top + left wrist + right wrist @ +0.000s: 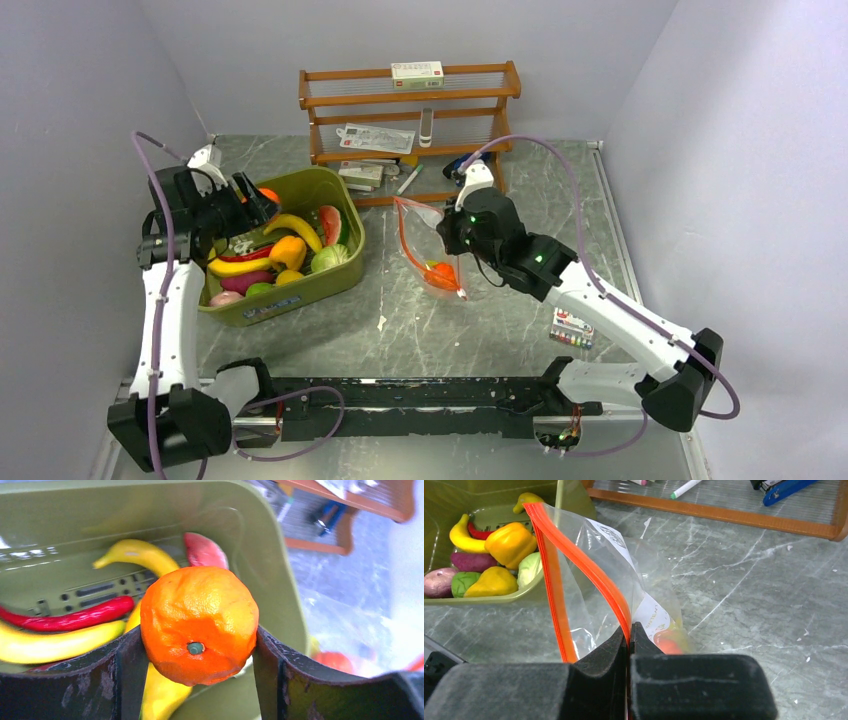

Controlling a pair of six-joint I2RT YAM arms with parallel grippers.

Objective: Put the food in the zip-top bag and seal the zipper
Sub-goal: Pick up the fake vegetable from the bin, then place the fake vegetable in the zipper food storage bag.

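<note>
Right pincer (629, 632) clamps zipper (584, 562), half hiding bagged food (669, 645)

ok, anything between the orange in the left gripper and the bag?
The olive-green plastic tub's wall on the bag side between the round toy orange and the clear plastic zip-top bag; also a yellow banana and a watermelon slice in the tub. Right gripper holds the bag up.

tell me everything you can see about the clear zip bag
The clear thin plastic zip-top bag stands with its mouth gaping, edged by an orange-red zipper strip. The right claw is shut on one lip of that strip, holding it up above the grey marbled table. White printed labels show on its side; orange-red toy food lies inside.
</note>
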